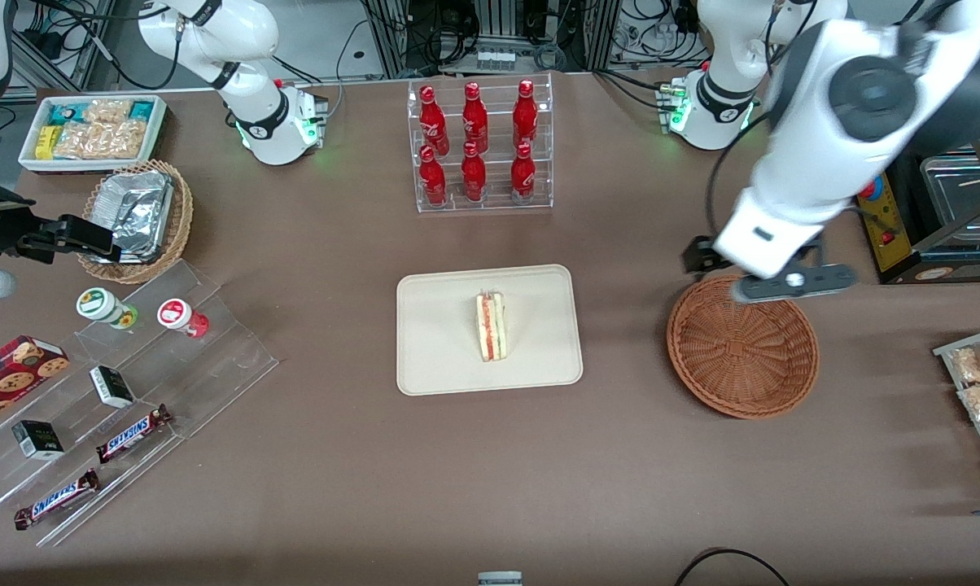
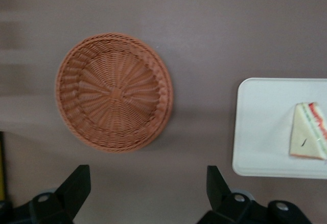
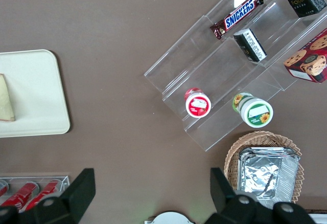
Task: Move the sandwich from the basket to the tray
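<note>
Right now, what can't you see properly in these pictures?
- Pincer: the front view partly hides it under the working arm; the left wrist view shows its fingers open above the table, beside the basket.
- Sandwich on the tray: both wrist views cut it off at the edge.
- Basket rim farthest from the front camera: covered by the arm.

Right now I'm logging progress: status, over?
Gripper open, empty, above basket. Sandwich on tray. Basket empty. Nothing obstructing.

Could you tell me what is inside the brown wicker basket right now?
Nothing: the basket shows only bare weave. The sandwich lies on the tray. The open gripper hangs above the basket's rim.
</note>
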{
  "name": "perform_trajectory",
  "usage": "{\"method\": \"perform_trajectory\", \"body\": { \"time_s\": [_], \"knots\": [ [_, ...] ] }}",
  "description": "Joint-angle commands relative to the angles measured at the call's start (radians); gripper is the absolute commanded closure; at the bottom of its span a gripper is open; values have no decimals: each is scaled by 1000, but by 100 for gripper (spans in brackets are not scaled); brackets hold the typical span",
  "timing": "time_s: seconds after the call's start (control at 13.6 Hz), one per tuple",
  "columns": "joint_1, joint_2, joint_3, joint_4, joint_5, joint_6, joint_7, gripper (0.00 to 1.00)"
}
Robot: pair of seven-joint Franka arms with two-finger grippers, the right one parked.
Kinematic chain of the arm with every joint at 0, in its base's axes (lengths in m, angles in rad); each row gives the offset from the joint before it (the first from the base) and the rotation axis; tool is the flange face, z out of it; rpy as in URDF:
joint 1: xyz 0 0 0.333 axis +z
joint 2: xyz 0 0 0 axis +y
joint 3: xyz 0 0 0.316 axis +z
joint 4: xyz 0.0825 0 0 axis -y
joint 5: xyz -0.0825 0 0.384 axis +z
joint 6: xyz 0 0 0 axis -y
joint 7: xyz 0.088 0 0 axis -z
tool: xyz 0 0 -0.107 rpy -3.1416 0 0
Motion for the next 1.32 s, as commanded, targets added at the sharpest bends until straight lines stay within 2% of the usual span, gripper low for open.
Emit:
{"method": "perform_trajectory", "body": {
  "time_s": [0.0, 0.29, 0.66, 0.88, 1.03, 1.25],
  "knots": [
    [97, -42, -13, -27, -16, -23, 153, 0],
    [157, -48, -12, -1, -14, -52, 261, 0],
    [160, -109, 29, -14, -7, -78, 360, 0],
    [163, -141, 45, -42, -8, -79, 370, 0],
    [221, -141, 36, -48, -33, -74, 364, 0],
    [220, -132, 36, -37, -53, -75, 341, 0]
  ]
}}
